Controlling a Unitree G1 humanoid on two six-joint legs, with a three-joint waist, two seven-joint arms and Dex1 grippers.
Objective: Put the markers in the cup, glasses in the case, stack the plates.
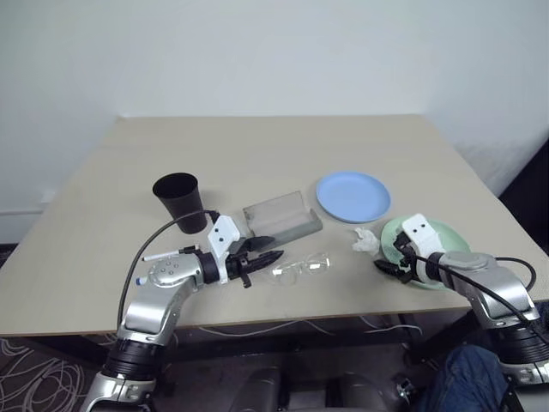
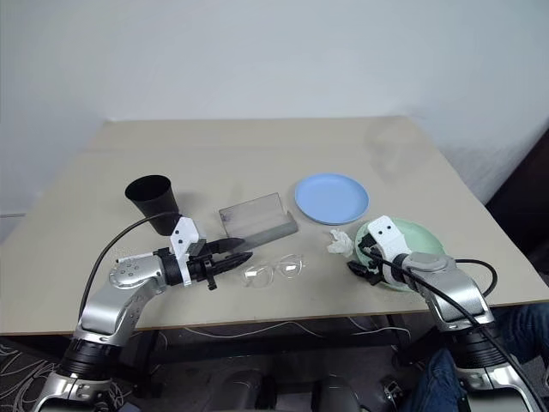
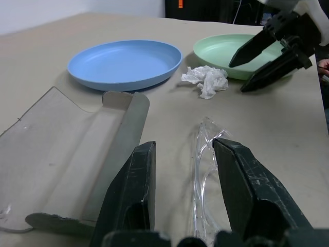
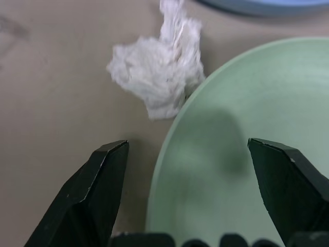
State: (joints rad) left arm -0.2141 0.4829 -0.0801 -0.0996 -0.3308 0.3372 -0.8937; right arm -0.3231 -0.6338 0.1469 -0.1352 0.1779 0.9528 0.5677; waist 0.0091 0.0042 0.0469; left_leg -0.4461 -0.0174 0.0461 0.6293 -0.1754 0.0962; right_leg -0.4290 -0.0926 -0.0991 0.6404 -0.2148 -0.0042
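Mint plate (image 4: 247, 154) touches crumpled scrap (image 4: 157, 77) beside it.

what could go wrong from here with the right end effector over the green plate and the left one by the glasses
The right end effector stands open astride the mint green plate rim. The crumpled white scrap touches that rim, so lifting the plate might drag it along. The left end effector points at the glasses, whose thin clear frame lies flat on the table; the fingers may slip off or push them away from the open case.
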